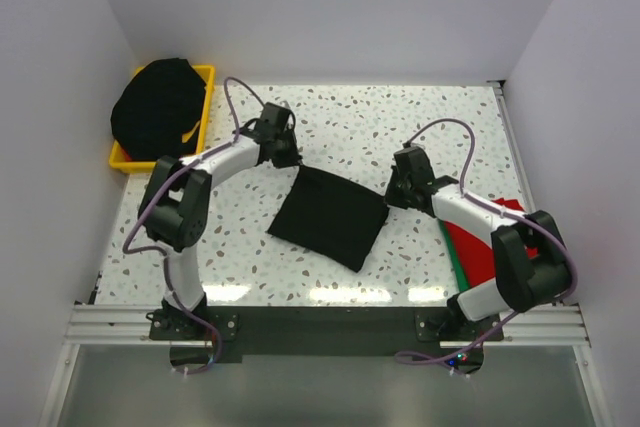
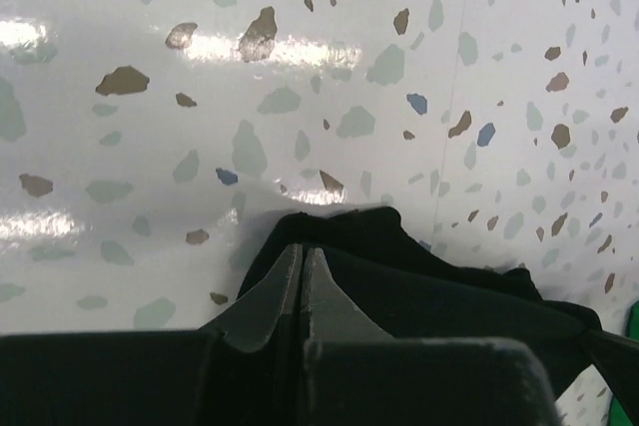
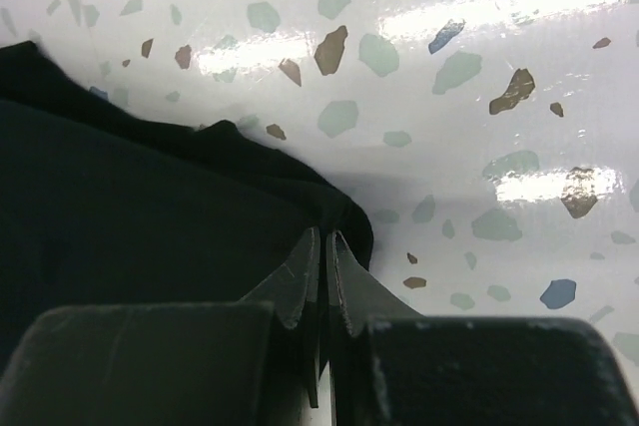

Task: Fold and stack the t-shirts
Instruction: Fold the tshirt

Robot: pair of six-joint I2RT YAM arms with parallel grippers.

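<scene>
A black t-shirt (image 1: pixel 330 217), folded into a tilted rectangle, lies mid-table. My left gripper (image 1: pixel 291 160) is at its far left corner, and in the left wrist view the jaws (image 2: pixel 303 251) are shut with the black cloth (image 2: pixel 439 291) bunched round their tips. My right gripper (image 1: pixel 393 194) is at the shirt's right corner. There the jaws (image 3: pixel 324 236) pinch a puckered fold of the black cloth (image 3: pixel 150 216). A red t-shirt (image 1: pixel 482 242) lies at the right edge, partly under the right arm. More black t-shirts (image 1: pixel 158 107) are heaped in the bin.
A yellow plastic bin (image 1: pixel 205 107) stands at the far left corner. A green strip (image 1: pixel 455 259) shows under the red shirt's left edge. White walls enclose the speckled table (image 1: pixel 350 122) on three sides. A metal rail (image 1: pixel 320 322) holds the arm bases.
</scene>
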